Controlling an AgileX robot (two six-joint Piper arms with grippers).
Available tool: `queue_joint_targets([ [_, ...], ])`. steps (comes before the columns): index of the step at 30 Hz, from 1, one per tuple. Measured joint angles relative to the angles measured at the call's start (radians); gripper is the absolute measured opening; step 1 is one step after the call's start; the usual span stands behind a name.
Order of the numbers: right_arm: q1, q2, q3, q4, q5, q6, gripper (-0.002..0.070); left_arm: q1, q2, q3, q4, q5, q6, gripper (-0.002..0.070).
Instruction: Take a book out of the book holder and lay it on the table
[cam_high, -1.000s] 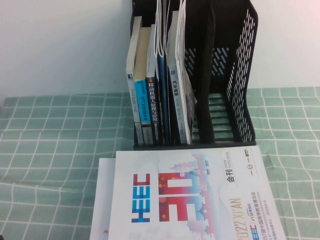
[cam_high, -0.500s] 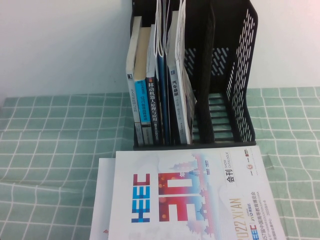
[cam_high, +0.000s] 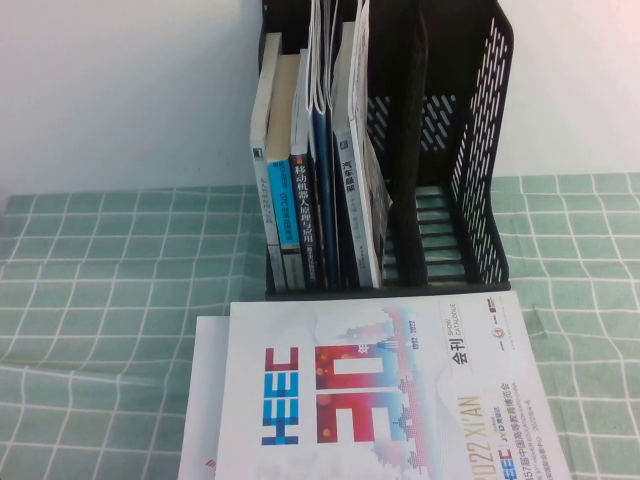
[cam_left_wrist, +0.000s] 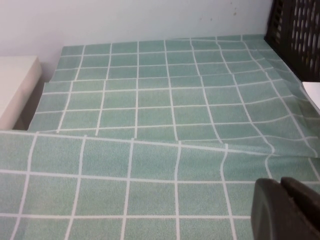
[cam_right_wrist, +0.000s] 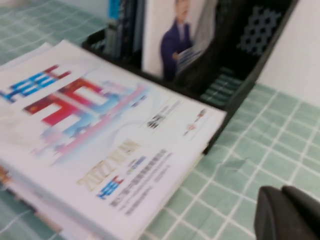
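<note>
Thin white glossy magazine with blue "HEEC", red "30" (cam_high: 370, 395) lies flat on green grid-cloth desk (cam_high: 100, 300), atop other white brochure (cam_high: 200, 400), far edge touching front of tall black slotted plastic book holder (cam_high: 480, 150). Left hand (cam_left_wrist: 287, 210) above bare cloth; right hand (cam_right_wrist: 290, 215) near magazine corner; fingers of both are closed.

The book (cam_high: 385, 395) and book holder (cam_high: 480, 150) run past the high view's edges; small cover print unreadable.

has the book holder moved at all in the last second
No. In the high view the book holder has stayed in place against the table grid. Both grippers, left and right, are away from it.
</note>
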Motion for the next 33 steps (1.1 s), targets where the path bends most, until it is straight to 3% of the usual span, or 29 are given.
queue_joint_targets([
  [6, -0.254, -0.057, 0.008, -0.043, -0.039, 0.000, -0.0002, 0.000, 0.000, 0.000, 0.002, 0.000, 0.000, -0.0003],
  [11, -0.423, -0.057, 0.112, -0.041, -0.244, -0.054, -0.0002, 0.000, 0.000, 0.000, 0.002, 0.000, 0.000, -0.0003],
  [16, -0.491, -0.057, 0.261, -0.022, -0.376, -0.086, -0.0002, 0.000, 0.000, 0.000, 0.002, 0.000, 0.000, -0.0003],
  [22, -0.536, -0.057, 0.303, -0.009, -0.232, -0.091, -0.0002, 0.000, 0.000, 0.000, 0.002, 0.000, 0.000, -0.0003],
  [33, -0.557, -0.057, 0.303, -0.008, -0.232, -0.093, -0.0002, 0.000, 0.000, 0.000, 0.004, 0.000, 0.000, -0.0003],
])
